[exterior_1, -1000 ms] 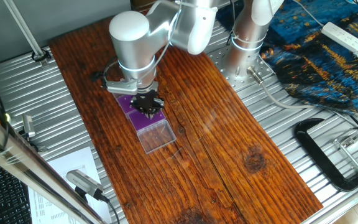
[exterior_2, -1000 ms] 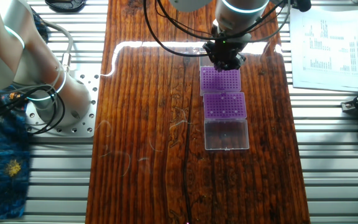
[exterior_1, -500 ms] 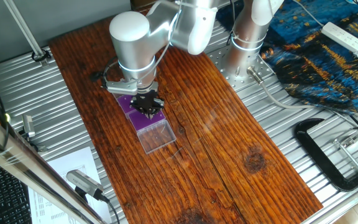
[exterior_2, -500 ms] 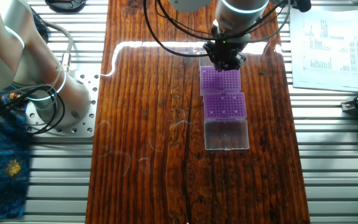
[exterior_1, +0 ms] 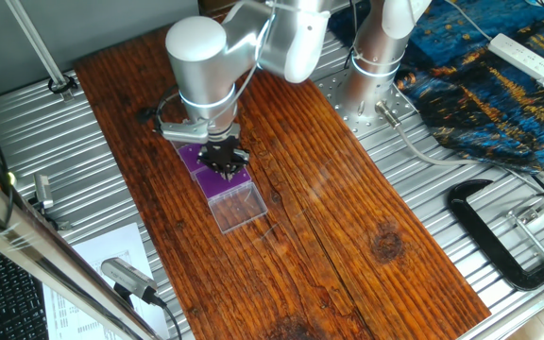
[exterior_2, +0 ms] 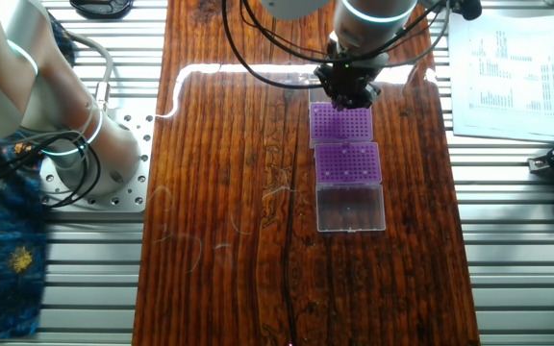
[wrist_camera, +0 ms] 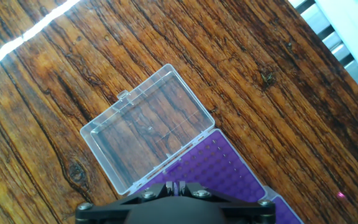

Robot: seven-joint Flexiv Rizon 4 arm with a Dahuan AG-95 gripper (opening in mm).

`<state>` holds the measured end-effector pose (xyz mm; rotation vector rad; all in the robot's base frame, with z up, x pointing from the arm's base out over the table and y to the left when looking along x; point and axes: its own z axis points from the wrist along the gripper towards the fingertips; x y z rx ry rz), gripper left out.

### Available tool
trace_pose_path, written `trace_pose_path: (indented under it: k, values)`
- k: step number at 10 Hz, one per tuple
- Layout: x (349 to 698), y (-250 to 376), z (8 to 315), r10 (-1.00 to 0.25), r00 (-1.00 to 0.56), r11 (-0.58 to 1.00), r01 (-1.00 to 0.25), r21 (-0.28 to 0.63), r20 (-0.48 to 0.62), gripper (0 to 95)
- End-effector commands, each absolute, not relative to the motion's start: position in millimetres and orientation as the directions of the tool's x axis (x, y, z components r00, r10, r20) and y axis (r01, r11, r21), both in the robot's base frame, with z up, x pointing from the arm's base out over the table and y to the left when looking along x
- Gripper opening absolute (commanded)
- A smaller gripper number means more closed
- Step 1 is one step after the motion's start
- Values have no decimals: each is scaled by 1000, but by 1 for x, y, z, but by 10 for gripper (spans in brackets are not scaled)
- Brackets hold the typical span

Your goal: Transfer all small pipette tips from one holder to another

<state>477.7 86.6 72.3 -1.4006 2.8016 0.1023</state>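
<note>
The small pipette tips (exterior_2: pixel 339 173) were seen as faint white dots on the nearer purple rack (exterior_2: pixel 347 161) only in the other fixed view. A clear open lid (wrist_camera: pixel 146 127) was shown plainly in the hand view. The gripper (exterior_2: pixel 348 93) was hung over the farther rack (exterior_2: pixel 339 123); it was all but closed.

Tabletop: dark reddish-brown wooden board (exterior_1: pixel 348 198), glare streak across it.
Surround: ribbed grey metal bench (exterior_2: pixel 517 240).
Cloth: blue-and-yellow patterned fabric (exterior_1: pixel 499 85).
</note>
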Motion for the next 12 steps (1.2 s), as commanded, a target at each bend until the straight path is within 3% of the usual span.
trace_pose_path:
  k: [1, 12]
  values:
    - [478, 87, 73, -798, -601, 599, -799, 57, -41, 0]
    - [478, 87, 72, -795, -606, 605, -795, 43, -35, 0]
